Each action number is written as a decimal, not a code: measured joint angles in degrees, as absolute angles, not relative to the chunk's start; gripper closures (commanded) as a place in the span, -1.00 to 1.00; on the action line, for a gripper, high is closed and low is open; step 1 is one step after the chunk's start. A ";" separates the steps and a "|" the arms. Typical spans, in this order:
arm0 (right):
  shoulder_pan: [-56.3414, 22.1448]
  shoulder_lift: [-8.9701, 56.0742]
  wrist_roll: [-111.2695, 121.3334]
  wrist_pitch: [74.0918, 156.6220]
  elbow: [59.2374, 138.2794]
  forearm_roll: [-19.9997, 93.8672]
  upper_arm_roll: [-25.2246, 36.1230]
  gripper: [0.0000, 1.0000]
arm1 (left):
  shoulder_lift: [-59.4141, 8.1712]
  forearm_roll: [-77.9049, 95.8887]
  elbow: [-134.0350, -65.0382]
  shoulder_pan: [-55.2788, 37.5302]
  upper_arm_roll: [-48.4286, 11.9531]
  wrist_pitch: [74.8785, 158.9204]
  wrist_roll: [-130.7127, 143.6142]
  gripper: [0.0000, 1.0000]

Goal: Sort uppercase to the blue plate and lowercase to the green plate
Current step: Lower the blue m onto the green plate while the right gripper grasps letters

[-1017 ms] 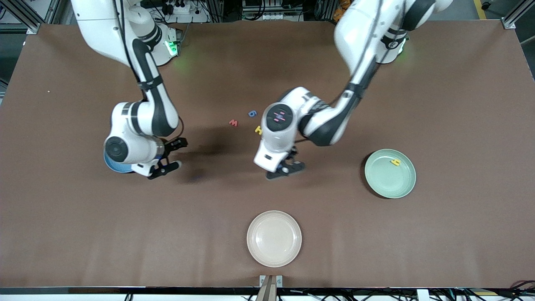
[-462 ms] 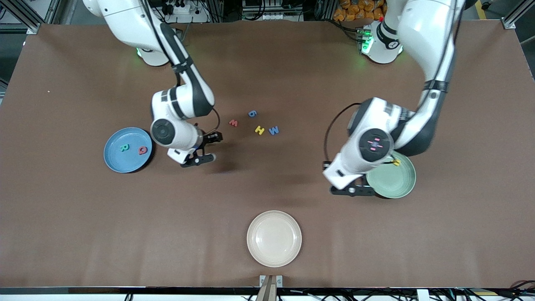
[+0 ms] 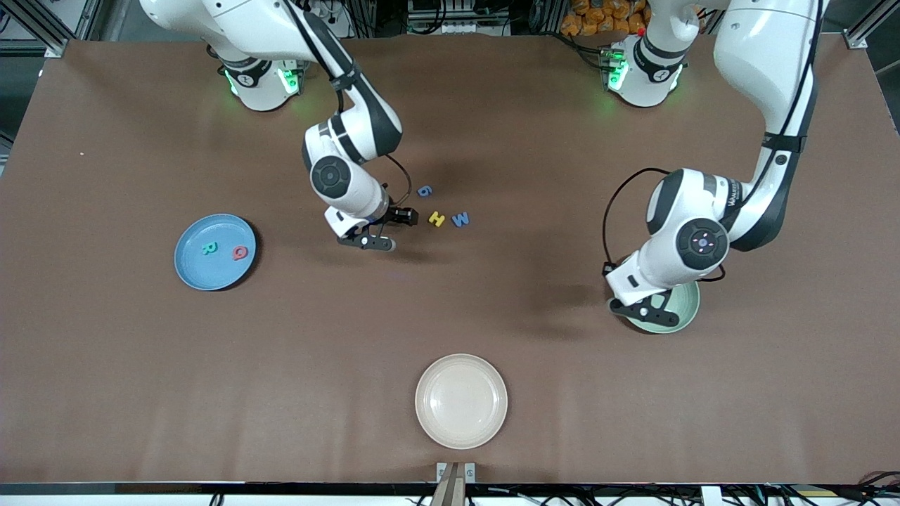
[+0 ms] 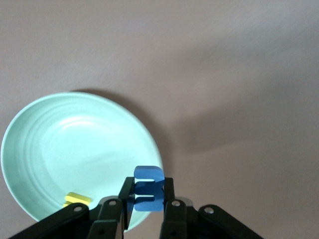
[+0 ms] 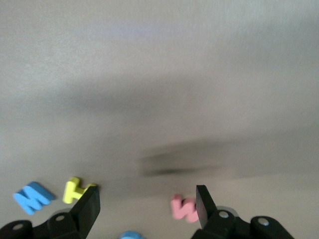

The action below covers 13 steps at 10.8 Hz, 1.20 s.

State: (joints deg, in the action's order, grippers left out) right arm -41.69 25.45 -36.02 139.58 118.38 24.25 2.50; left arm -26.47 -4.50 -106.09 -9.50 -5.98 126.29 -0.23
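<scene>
1. Holding a blue letter (image 4: 148,186) clenched between the fingers of the left tool (image 3: 641,306), up in the air over the rim of the green plate (image 3: 683,310) at the edge toward the right arm's end of the counter (image 3: 562,393).
2. Hanging, in the left wrist view, right at the plate's lip with the basin just to one side; calls only for a short shift inward over the basin before letting go, or risks a drop onto the rim or the counter.
3. Looks small, thick, foam, mid-blue, seen edge-on; hard to read for sure, though likely a lowercase one.
4. Already lying in the green plate: a yellow y (image 4: 77,199), near the rim.
5. Spread wide and empty: right tool (image 3: 388,230), low over the loose letters in the middle of the counter.
6. Seen in the right wrist view between its fingers, closer to one than the other: a red w (image 5: 183,208), flat on the counter; hidden under that tool in the front view.
7. Lying just beside, toward the left arm's end: yellow H (image 3: 436,218), then blue W (image 3: 460,219); blue g (image 3: 424,190) farther from the front camera.
8. Nearer to all four loose letters: the right arm.
9. Resting in the blue plate (image 3: 193,270): green R (image 3: 209,247) and red D (image 3: 240,251).
10. Bare: cream plate (image 3: 460,400).
</scene>
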 measured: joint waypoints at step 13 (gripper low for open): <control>-46.67 29.98 -84.96 148.72 115.11 2.91 -3.05 -0.71 | -27.49 -8.91 -109.27 -6.12 -4.25 129.61 -6.15 -1.00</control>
State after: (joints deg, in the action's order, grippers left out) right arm -46.67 29.98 -84.96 148.72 115.11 2.91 -3.05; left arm -27.49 -8.91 -109.27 -6.12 -4.25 129.61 -6.15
